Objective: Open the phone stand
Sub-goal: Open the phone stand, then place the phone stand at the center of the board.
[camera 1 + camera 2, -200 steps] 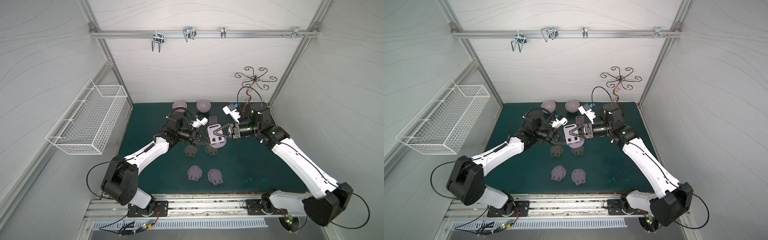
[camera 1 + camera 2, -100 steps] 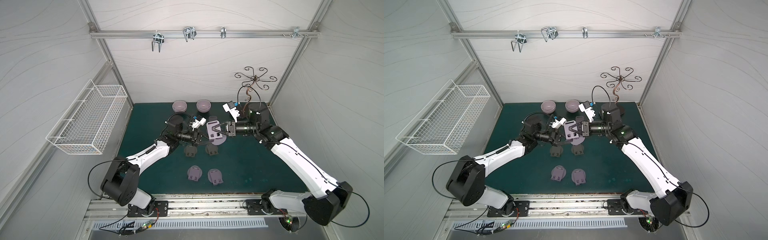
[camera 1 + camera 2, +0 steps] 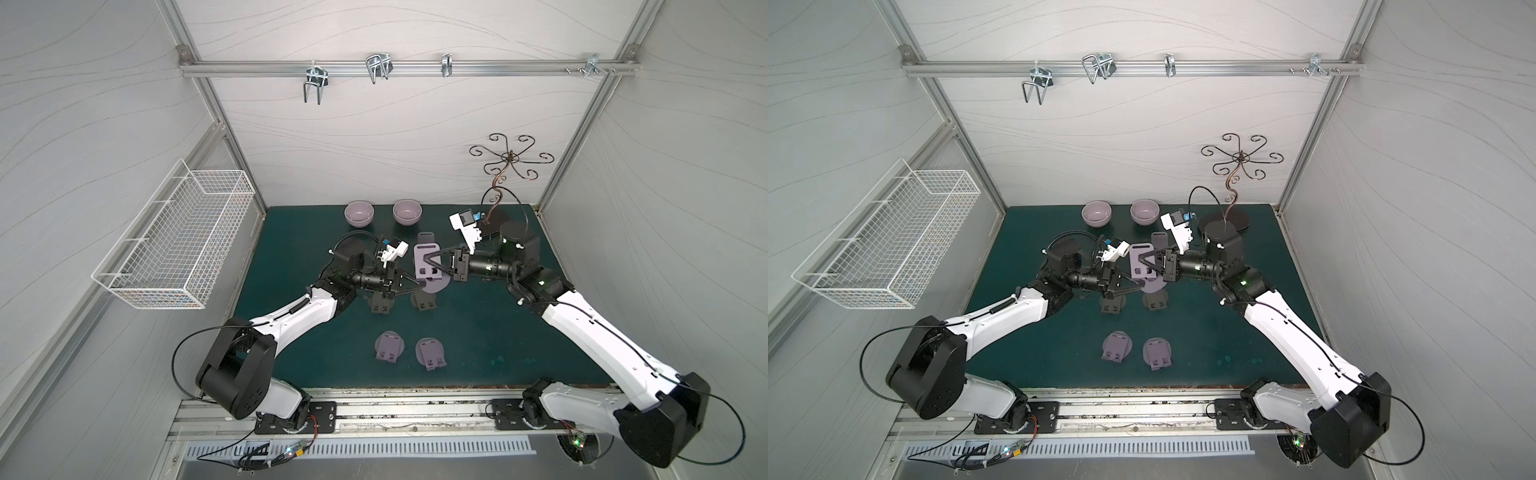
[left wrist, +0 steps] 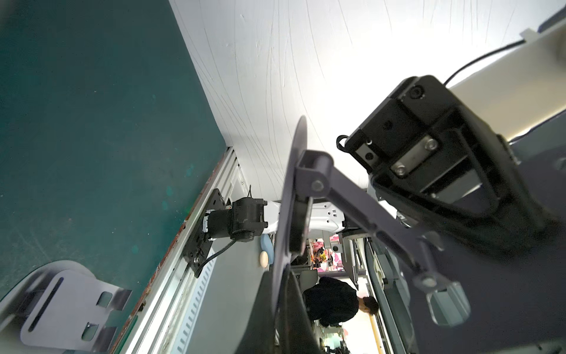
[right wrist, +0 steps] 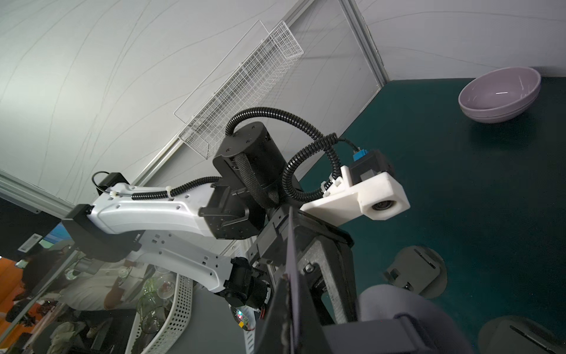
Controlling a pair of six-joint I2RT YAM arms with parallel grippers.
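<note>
The phone stand (image 3: 420, 252) is held in the air over the middle of the mat (image 3: 498, 332), between the two arms. Its round disc (image 3: 437, 286) is pinched at the rim by the left gripper (image 3: 415, 286), jaws closed tight on it. Its flat plate (image 3: 1137, 258) is clamped by the right gripper (image 3: 430, 263), likewise closed hard.

Against a second ago, the plate has been carried slightly toward the back wall and the disc drawn slightly toward the front (small shifts, but in opposite senses). In the left wrist view the hinge arm (image 4: 352, 211) is seen stretched between disc and plate, with a clear gap between them. The stand is therefore judged partly open, the spread not yet finished.

Room is tight below: two dark stands (image 3: 378, 305) lie on the mat just under the grippers. Another grey stand (image 3: 426, 239), apparently upright, is set just behind the plate, so little is left for more travel backward. The left arm's camera mount (image 3: 395, 249) is near the plate's edge and should be watched. Toward the front, the folded stands (image 3: 390, 345) are well apart, as are the bowls (image 3: 359, 214) at the back and both side walls. Open space is found mainly upward.
</note>
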